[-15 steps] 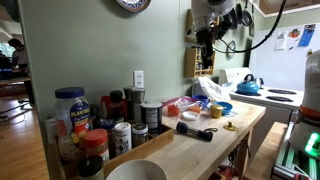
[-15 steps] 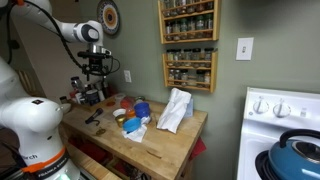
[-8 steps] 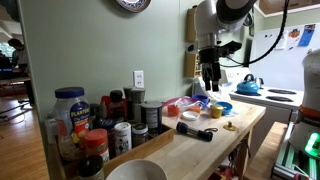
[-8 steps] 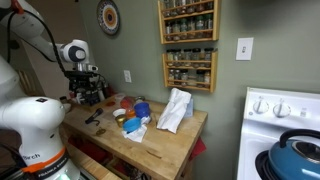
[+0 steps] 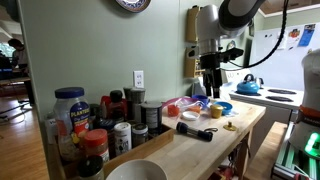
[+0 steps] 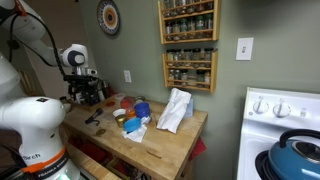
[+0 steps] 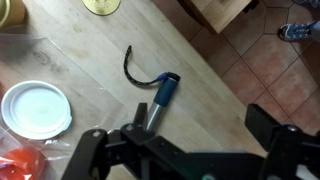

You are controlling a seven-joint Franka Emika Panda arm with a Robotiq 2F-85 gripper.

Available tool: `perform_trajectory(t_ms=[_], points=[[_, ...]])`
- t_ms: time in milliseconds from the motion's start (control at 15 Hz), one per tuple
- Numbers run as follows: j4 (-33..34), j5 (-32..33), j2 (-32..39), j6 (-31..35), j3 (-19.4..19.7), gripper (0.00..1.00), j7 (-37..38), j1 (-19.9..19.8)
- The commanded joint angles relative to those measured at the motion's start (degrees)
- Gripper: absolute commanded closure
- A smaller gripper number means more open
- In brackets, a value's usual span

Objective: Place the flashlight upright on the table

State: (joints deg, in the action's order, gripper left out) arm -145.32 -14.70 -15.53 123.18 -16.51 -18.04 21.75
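The flashlight (image 5: 195,131) lies on its side on the wooden table (image 5: 205,152), dark in both exterior views (image 6: 92,117). In the wrist view it (image 7: 160,96) shows a blue barrel, a silver end and a curled black strap. My gripper (image 5: 211,88) hangs above the table, roughly over the flashlight. It also shows in an exterior view (image 6: 85,97). In the wrist view the gripper (image 7: 180,140) is open and empty, its fingers (image 7: 92,142) wide apart. The silver end of the flashlight lies just past the left finger.
Several jars and bottles (image 5: 85,125) crowd one end of the table, with a white bowl (image 5: 135,172) at the front. A blue bowl (image 5: 222,108), a white bag (image 6: 175,110) and a white lid (image 7: 35,108) lie nearby. A blue kettle (image 5: 248,84) stands on the stove.
My gripper has come down from high near the wall to about a hand's length above the table, over the flashlight. The flashlight has not moved.
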Motion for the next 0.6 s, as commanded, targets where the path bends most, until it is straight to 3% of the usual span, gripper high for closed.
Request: perform_trajectory(t_ms=[0, 267, 400, 533], points=[[-2.05, 1.03, 5.62, 8.78, -1.89, 0.0, 4.94, 0.34], [-3.49, 2.51, 11.47, 17.81, -3.52, 0.0, 9.84, 0.22], [-3.92, 4.63, 13.31, 19.67, -3.81, 0.03, 12.72, -0.17], [-3.96, 6.64, 15.31, 20.68, -3.74, 0.0, 14.93, -0.3]])
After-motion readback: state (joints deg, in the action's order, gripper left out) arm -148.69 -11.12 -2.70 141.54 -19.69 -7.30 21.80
